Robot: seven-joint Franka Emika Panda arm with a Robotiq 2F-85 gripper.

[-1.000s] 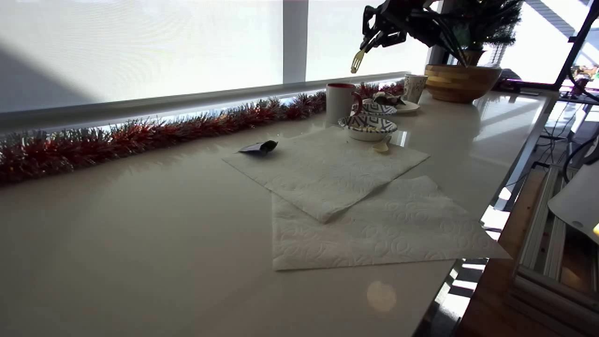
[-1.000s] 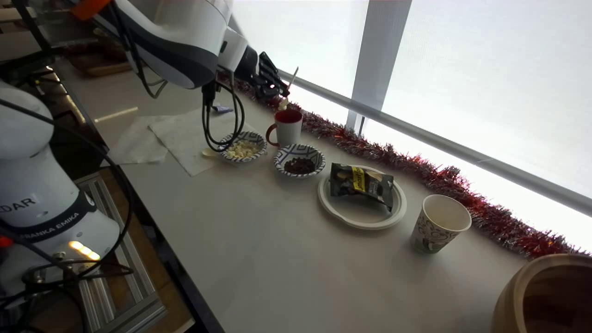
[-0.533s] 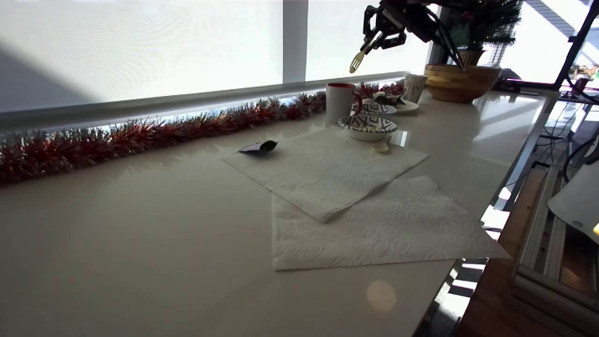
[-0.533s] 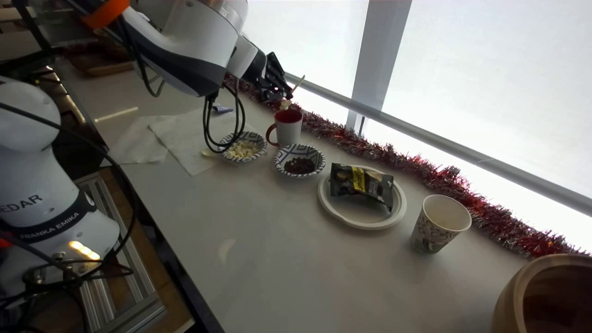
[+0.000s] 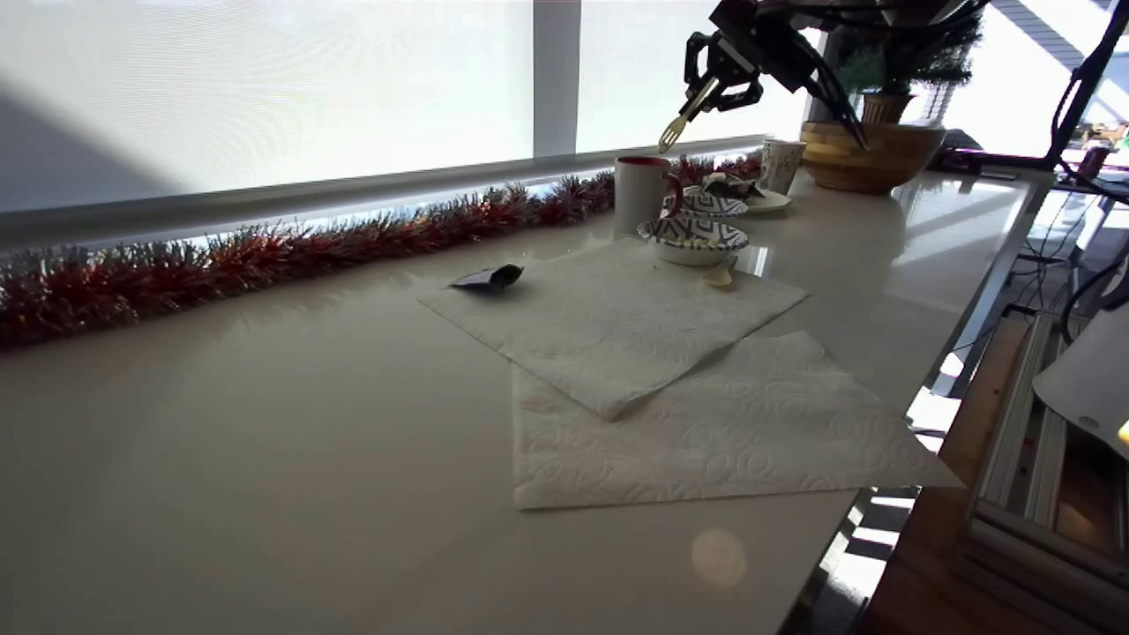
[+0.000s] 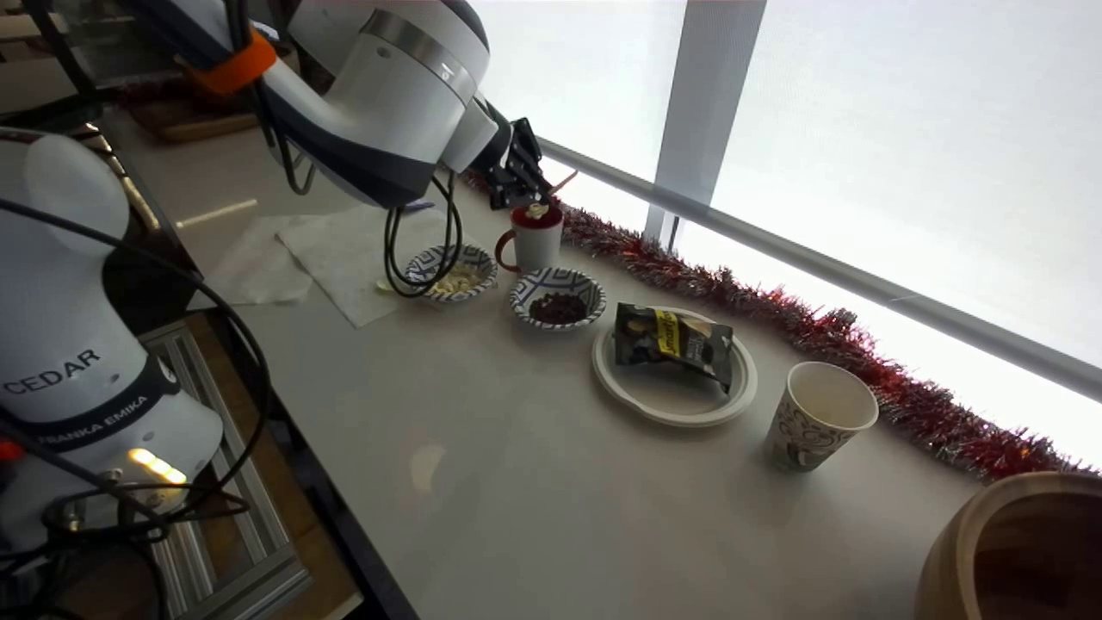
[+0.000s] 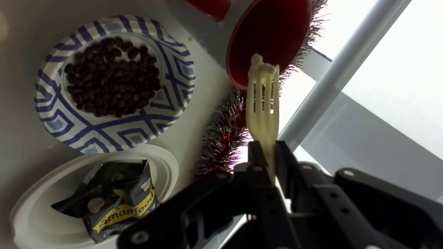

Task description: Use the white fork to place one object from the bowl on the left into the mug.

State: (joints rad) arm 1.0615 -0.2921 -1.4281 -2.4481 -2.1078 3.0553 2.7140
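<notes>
My gripper point(image 7: 266, 147) is shut on the white fork point(image 7: 262, 114), a pale yellowish-white fork with its tines pointing away from the fingers. A small pale piece point(image 7: 256, 59) sits at the tine tips. In the wrist view the tips overlap the red inside of the mug point(image 7: 268, 38). The mug is white with a red handle and stands upright in both exterior views point(image 5: 637, 198) point(image 6: 535, 250). The fork shows tilted down just above its rim in an exterior view point(image 5: 672, 134). The patterned bowl point(image 6: 452, 274) of pale pieces stands beside the mug, partly behind a cable.
A patterned bowl of dark beans point(image 6: 558, 308) stands near the mug. A plate point(image 6: 671, 413) with a black snack bag, a paper cup point(image 6: 818, 422) and a wooden bowl point(image 6: 956, 551) stand farther along. Tinsel point(image 6: 732, 288) runs by the window. A spoon point(image 5: 718, 278) lies on paper towels point(image 5: 617, 326).
The gripper and fork have moved down toward the mug, and the fork tips have come to its rim. The arm has shifted forward in an exterior view. The fork stays held.
</notes>
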